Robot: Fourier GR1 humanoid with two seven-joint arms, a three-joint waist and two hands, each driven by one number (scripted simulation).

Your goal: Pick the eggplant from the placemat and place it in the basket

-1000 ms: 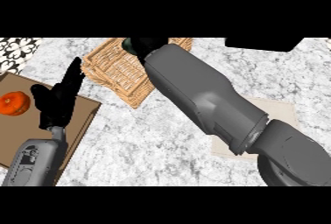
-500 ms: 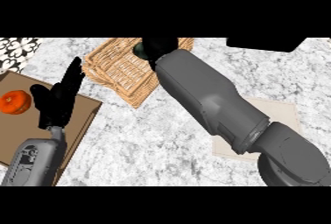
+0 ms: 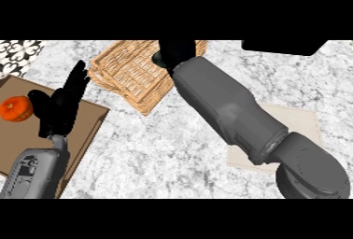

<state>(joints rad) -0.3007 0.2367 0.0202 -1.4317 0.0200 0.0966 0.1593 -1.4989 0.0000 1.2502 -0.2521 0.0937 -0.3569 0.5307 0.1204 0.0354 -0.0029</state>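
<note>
My right forearm reaches from the lower right across the counter to the wicker basket (image 3: pixel 130 74) at the top centre. My right hand (image 3: pixel 176 52) hangs over the basket's far right part, partly cut off at the top. A dark green bit of the eggplant shows just below and left of that hand; the rest is hidden. The beige placemat (image 3: pixel 298 122) lies at the right with nothing visible on it, partly covered by my right arm. My left hand (image 3: pixel 60 106) rests open at the left, fingers up.
A brown board (image 3: pixel 88 122) lies at the left under my left hand, with an orange round fruit (image 3: pixel 15 108) on it. A patterned black-and-white thing (image 3: pixel 15 52) sits at the top left corner. Marble counter shows between the board and the placemat.
My right hand and forearm have shifted slightly to the right over the basket. The left hand has stayed still.
</note>
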